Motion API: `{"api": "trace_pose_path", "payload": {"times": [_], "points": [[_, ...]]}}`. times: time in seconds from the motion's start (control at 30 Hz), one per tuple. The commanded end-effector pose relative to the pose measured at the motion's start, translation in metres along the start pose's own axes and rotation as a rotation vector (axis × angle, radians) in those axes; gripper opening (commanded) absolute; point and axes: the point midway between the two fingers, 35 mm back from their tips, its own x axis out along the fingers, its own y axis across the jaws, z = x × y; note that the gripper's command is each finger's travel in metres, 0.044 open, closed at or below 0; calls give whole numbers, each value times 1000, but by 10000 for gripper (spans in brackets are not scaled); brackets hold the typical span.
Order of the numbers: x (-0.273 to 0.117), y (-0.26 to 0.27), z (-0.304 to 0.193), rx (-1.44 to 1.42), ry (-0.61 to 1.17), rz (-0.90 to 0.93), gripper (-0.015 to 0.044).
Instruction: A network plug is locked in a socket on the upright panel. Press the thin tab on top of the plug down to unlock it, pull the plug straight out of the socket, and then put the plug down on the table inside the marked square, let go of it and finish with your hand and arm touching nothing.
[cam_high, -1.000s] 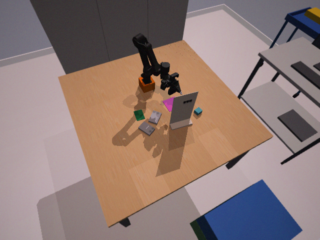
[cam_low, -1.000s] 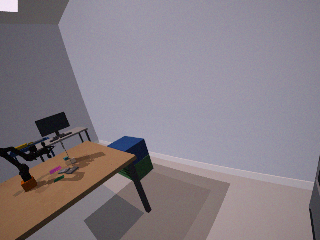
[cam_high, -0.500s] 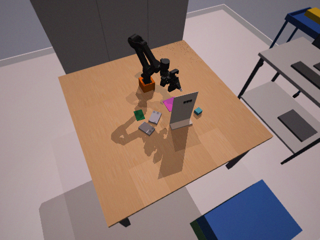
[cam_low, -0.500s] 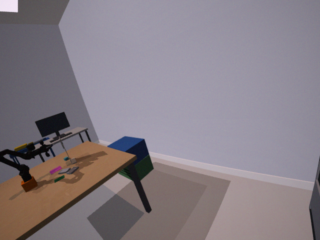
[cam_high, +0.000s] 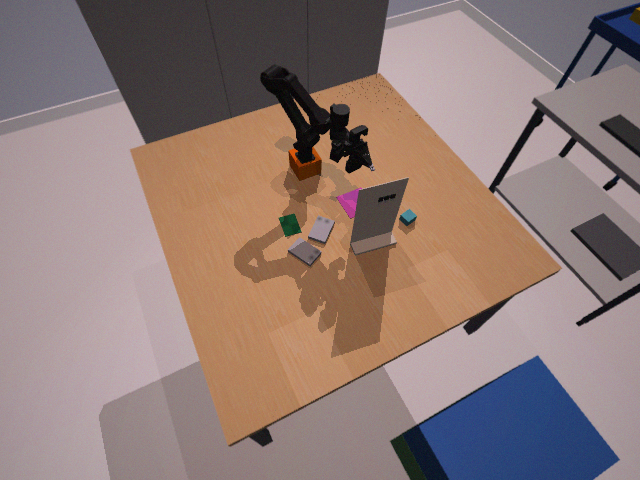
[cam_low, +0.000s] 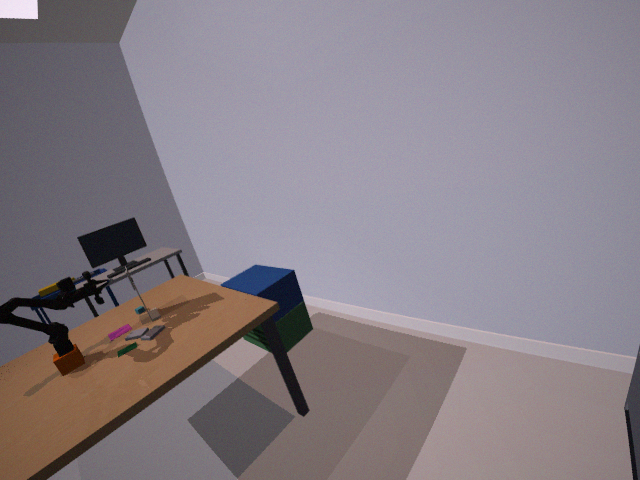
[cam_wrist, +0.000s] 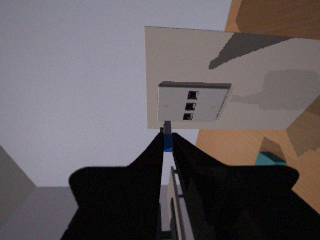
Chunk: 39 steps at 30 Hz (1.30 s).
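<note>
We see a wooden table (cam_high: 217, 330) (cam_low: 103, 395) with a black arm (cam_high: 316, 111) (cam_low: 31, 302) rising from an orange base (cam_high: 312, 169) (cam_low: 70, 362). The arm reaches over the table toward an upright, pale panel (cam_high: 378, 214) (cam_low: 134, 287) (cam_wrist: 185, 55). On the panel's face we see a light plate (cam_wrist: 207, 102) with three dark sockets in a row.

Our gripper (cam_high: 370, 164) (cam_low: 107, 282) (cam_wrist: 167, 136) is closed to a narrow gap on the small plug (cam_high: 372, 167) (cam_wrist: 168, 143), which shows blue and grey at the fingertips. The plug is out of the sockets, in the air in front of the panel and apart from it.

Below, a magenta patch (cam_high: 348, 202) (cam_low: 119, 332) lies flat on the table, partly hidden by the panel from above. Near it lie two grey blocks (cam_high: 321, 229) (cam_low: 153, 332), side by side and angled differently, and a green piece (cam_high: 290, 225) (cam_low: 127, 349). A teal cube (cam_high: 408, 217) (cam_low: 140, 310) (cam_wrist: 270, 160) sits on the other side of the panel. We cannot make out the plug's tab.
</note>
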Motion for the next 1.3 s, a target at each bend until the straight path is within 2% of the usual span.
{"api": "trace_pose_path", "payload": {"times": [0.0, 0.4, 0.83, 1.27], "points": [[2, -13, -4, -23, 23, -64, 0], [-3, -103, -19, -114, 147, -466, 0], [-46, -186, -24, -140, 266, -912, 0], [-47, -197, -25, -140, 271, -935, 0]]}}
